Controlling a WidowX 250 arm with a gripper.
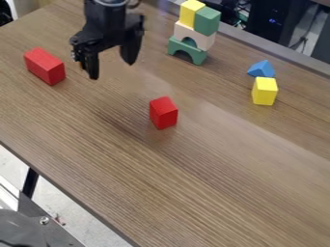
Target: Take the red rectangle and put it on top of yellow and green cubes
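Observation:
The gripper [113,67] hangs open over the table's upper left part, with nothing between its fingers. Left of it lies a long red rectangular block [44,66]. At the top centre, a yellow block [191,13] and a green block [207,20] stand side by side on a small tower, above a cream block [193,35] and a green arch [187,51].
A shorter red block [163,113] stands near the middle of the wooden table [213,183]. On the right, a yellow block [264,91] is close to a blue triangular block [262,69]. The table's rear edge runs behind the tower.

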